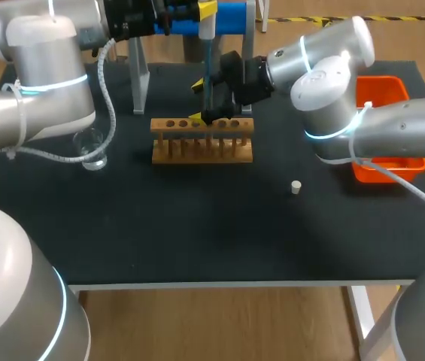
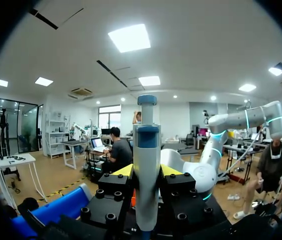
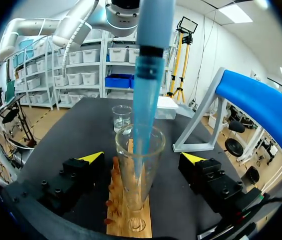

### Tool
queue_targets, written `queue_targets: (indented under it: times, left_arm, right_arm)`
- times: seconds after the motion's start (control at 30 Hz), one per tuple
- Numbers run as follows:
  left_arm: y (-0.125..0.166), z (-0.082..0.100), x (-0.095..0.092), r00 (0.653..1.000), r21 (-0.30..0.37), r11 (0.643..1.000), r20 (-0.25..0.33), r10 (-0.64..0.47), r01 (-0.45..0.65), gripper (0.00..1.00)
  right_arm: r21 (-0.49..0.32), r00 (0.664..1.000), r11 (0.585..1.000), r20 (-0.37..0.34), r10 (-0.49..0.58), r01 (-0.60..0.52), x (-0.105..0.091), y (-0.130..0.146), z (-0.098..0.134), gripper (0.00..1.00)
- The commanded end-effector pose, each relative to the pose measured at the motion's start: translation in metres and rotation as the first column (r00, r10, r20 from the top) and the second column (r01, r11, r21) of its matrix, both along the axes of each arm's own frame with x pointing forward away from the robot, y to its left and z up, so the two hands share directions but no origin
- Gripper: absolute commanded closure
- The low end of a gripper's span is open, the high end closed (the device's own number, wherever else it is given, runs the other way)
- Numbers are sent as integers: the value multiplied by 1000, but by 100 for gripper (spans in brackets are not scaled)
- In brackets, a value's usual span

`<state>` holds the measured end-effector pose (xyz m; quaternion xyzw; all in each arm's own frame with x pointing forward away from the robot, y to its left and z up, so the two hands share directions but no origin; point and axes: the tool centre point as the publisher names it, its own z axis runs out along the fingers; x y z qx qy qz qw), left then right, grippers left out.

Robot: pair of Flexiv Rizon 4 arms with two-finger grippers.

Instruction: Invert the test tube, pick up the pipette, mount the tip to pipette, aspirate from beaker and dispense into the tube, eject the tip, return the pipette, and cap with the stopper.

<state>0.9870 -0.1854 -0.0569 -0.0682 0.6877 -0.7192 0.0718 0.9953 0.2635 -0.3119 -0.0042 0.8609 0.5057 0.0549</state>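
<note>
Left tool (image 2: 146, 171) clamps the pipette (image 2: 146, 150), tip (image 3: 143, 120) in the test tube (image 3: 131, 190); right tool (image 3: 142, 157) straddles it, spread wide.

The black table (image 1: 197, 233) holds one brown wooden rack (image 1: 201, 150), one clear glass test tube (image 3: 125, 170), one blue plastic pipette (image 2: 146, 165), one clear glass beaker (image 1: 92, 148), one white stopper (image 1: 295, 187) and one orange plastic box (image 1: 385, 94), plus two grey robot arms, the left arm (image 1: 47, 98) and the right arm (image 1: 332, 90).

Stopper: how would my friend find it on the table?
Find the wooden test tube rack on the black table. The stopper lies alone between that rack and the orange bin, nearer the front edge. It is the only small, pale plug.
</note>
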Motion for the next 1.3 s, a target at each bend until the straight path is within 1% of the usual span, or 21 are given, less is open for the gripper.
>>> queue_targets:
  times: [0.03, 0.8, 1.2, 1.3]
  left_arm:
    - [-1, 4, -1, 1000, 7, 1000, -2, 4, -4, 100]
    - [-2, 18, -8, 1000, 21, 1000, 14, 16, -16, 100]
    - [-4, 31, -14, 999, 32, 999, 42, 25, -26, 100]
    - [-5, 35, -16, 998, 40, 999, 58, 28, -30, 100]
  right_arm:
    - [-2, 1000, 1000, -1, 0, 0, 0, 0, 0, 0]
    - [-2, 1000, 1000, -1, 0, 0, 0, 0, 0, 0]
    - [-2, 1000, 1000, -1, 0, 0, 0, 0, 0, 0]
    - [-2, 1000, 1000, -1, 0, 0, 0, 0, 0, 0]
